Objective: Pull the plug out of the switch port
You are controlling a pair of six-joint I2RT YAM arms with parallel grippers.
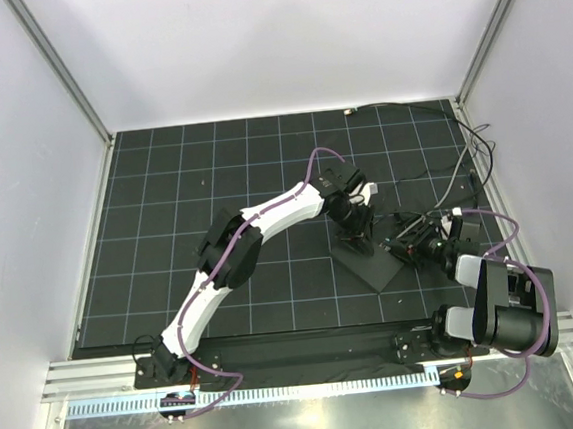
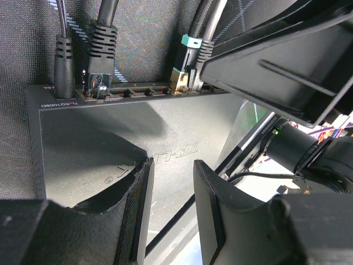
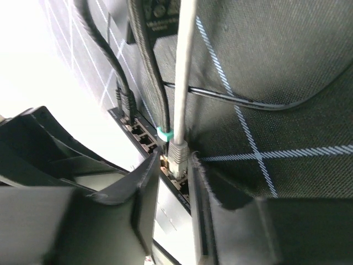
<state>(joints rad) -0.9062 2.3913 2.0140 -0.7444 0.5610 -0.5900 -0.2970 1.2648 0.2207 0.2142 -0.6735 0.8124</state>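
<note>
**Plug seated in the switch port, bracketed by the right pincer**

The plug is the small dark connector ending the black cable, with a green band just behind it. It sits directly ahead of the right pincer, inside the gap between the two fingers and close against one of them. A grey-cabled connector stands touching beside it in the next port, also inside that gap. The fingers are narrowly apart around the pair. Whether they press on either connector cannot be told from these views.

The left pincer hangs over the flat top of the switch, back from the row of ports. Its fingers are a little apart with nothing between them.

The plug should be light and rigid, a hard plastic shell smooth enough to slip under a weak pinch. It probably carries a latch that resists until pressed. The cable behind it is soft and is a poor place to pull, since it would bend or strain at the joint. The better hold is on the flat sides of the connector body, between the green band and the port, drawn straight back along the port's axis. The switch looks light and would likely slide on the surface unless the left pincer pins it. The neighbouring connector is close enough to be caught in the same pinch.
</note>
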